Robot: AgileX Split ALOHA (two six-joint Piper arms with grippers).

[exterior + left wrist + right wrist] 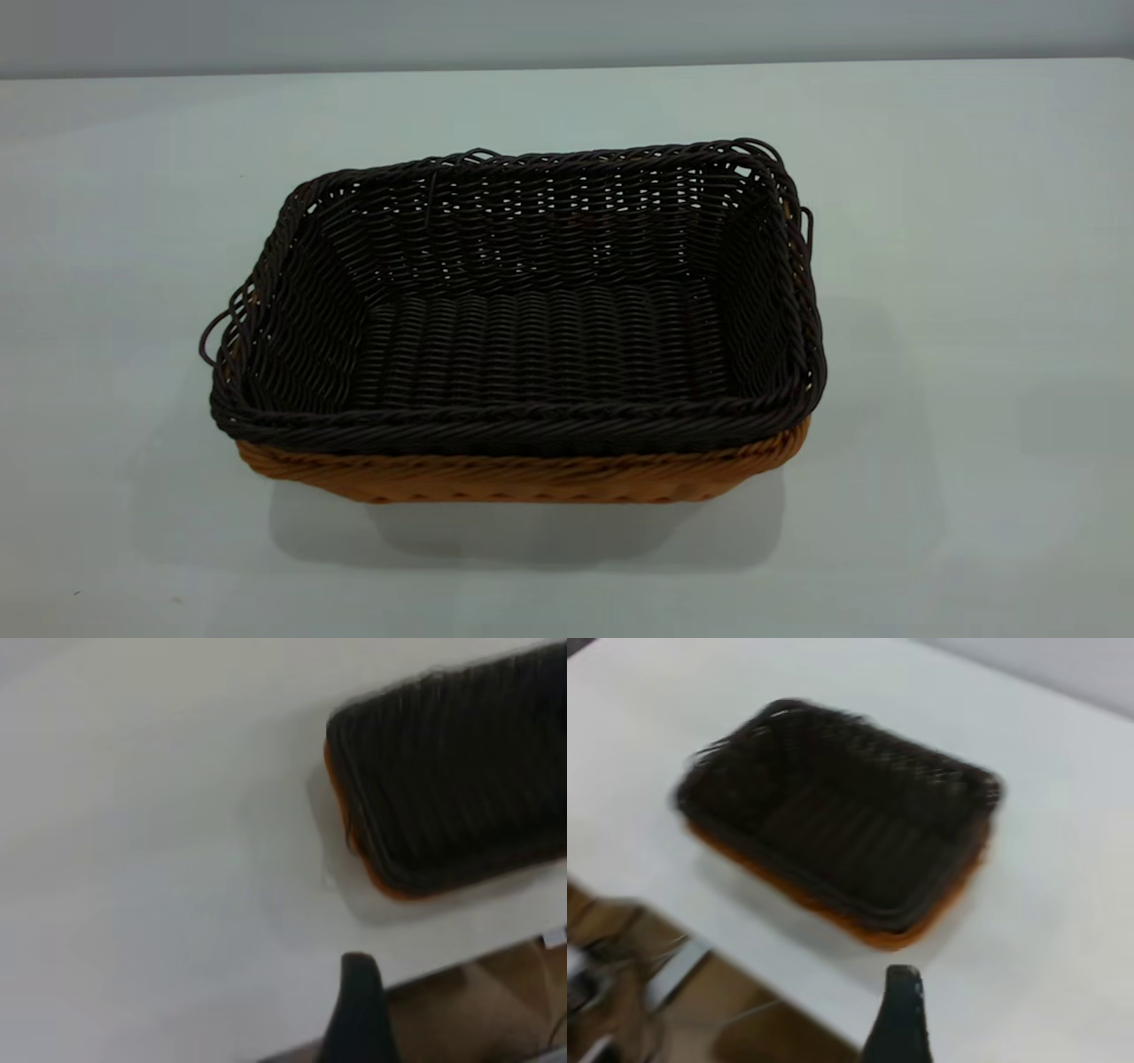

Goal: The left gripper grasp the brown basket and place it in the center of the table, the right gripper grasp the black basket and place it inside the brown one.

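The black basket [532,346] sits nested inside the brown basket [523,474], which shows only as an orange-tan band under the dark rim. The pair stands near the middle of the table [957,354]. Neither gripper appears in the exterior view. In the left wrist view, the left gripper [439,997] hovers off the table edge, away from the black basket [461,771], with one dark finger [359,1014] showing and nothing against it. The right gripper [967,1001] likewise stands back from the stacked baskets [842,842], one finger [899,1019] visible, holding nothing.
The table's near edge [461,961] and a brown floor [478,1010] show below it in the wrist views. Dark cables or gear [602,992] sit off the table's side. A pale wall [567,31] rises behind the table.
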